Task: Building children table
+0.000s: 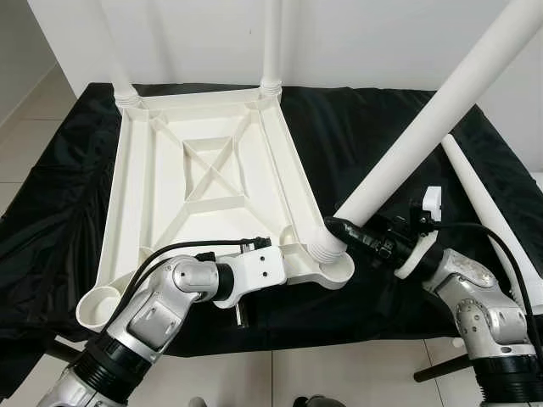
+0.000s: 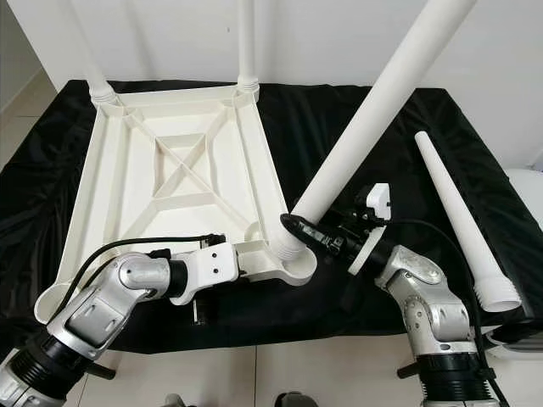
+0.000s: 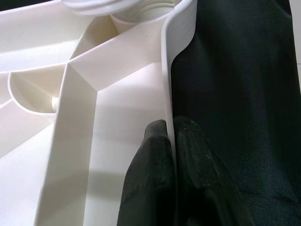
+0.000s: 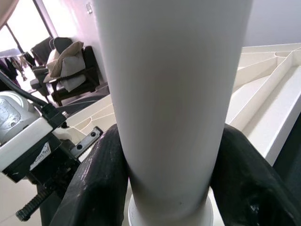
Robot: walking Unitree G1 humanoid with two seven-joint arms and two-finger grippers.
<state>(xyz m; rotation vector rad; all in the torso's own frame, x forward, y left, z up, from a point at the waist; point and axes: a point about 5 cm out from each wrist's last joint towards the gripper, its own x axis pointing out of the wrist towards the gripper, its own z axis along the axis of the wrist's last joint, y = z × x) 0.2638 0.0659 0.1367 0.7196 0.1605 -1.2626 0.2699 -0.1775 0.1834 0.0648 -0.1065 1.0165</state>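
Note:
A white plastic tabletop (image 1: 212, 170) lies upside down on a black cloth, with two white legs (image 1: 271, 42) standing in its far corners. My left gripper (image 3: 170, 141) is shut on the tabletop's near rim (image 3: 167, 84), one finger on each side. My right gripper (image 1: 352, 233) is shut on a third white leg (image 1: 424, 127), which leans up to the right with its threaded foot (image 1: 327, 246) at the near right corner socket. A fourth leg (image 2: 462, 216) lies loose on the cloth at the right. The near left socket (image 1: 100, 305) stands empty.
The black cloth (image 1: 373, 127) covers a table against a white wall. Tiled floor (image 1: 339, 377) shows below the table's front edge. In the right wrist view, a dark chair (image 4: 66, 70) with cushions stands far off.

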